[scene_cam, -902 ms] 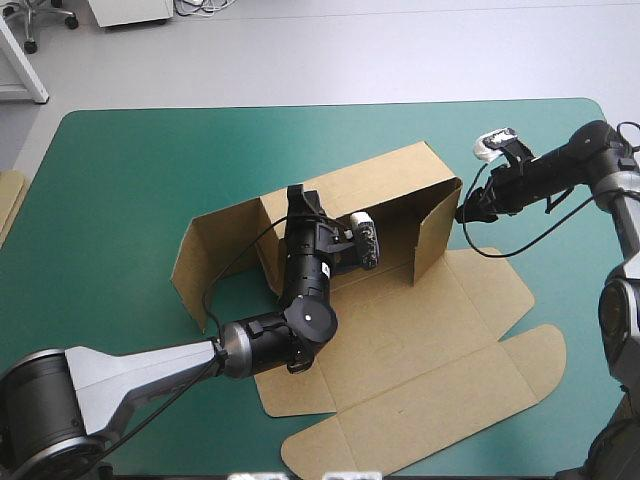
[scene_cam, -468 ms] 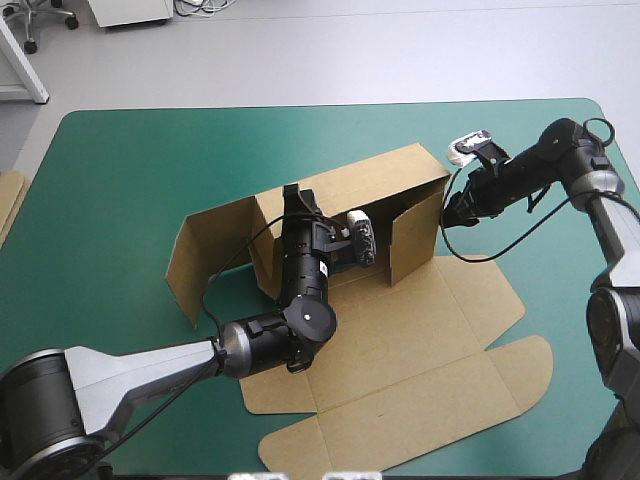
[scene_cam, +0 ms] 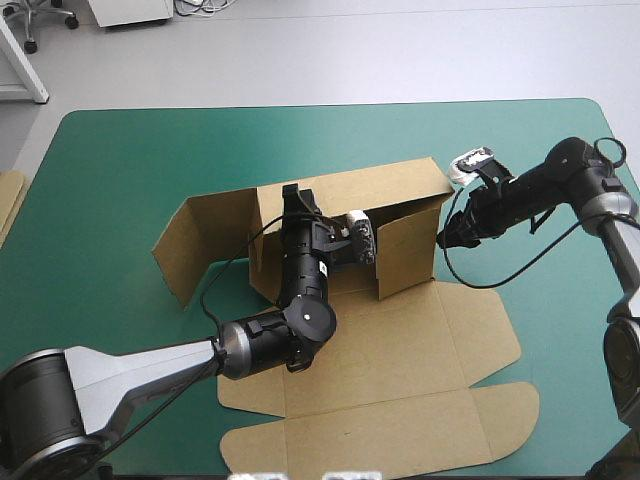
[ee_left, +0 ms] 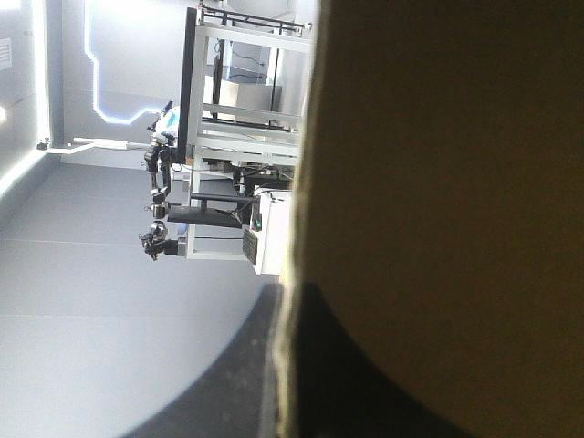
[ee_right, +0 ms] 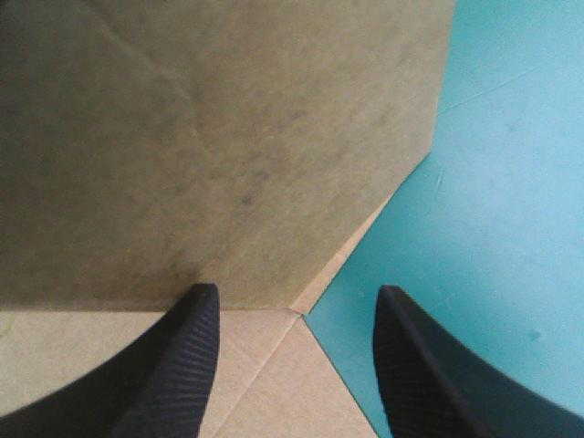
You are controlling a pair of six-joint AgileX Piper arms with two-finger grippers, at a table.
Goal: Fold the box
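1. The box [scene_cam: 400, 350] was spotted roughly mid-table on the teal-green cover [scene_cam: 130, 160], only half built. The long back wall was raised. The end flap on the left was stood up and swung outward, and the one on the right was stood up and turned inward. The lid and its tabs were laid flat toward the near edge.
2. The left gripper [scene_cam: 293, 196] was clamped on the top edge of the back wall. In its own wrist view, the left gripper [ee_left: 292, 292] was seen with fingers all but together and the sheet pinched between them. Most of that view was filled by the box [ee_left: 438, 182].
3. The right gripper [scene_cam: 443, 240] was moving at the right end of the box, just outside the standing flap, with nothing held. In its own wrist view, the right gripper [ee_right: 297, 292] was spread well apart. One finger [ee_right: 182, 365] was set at the foot of the flap, though actual contact couldn't be told, and the other was hung over bare cover.
4. Between the raised walls, the left arm was reached in over the floor panel.
5. An edge of spare board [scene_cam: 8, 205] was noticed at the table's left edge.
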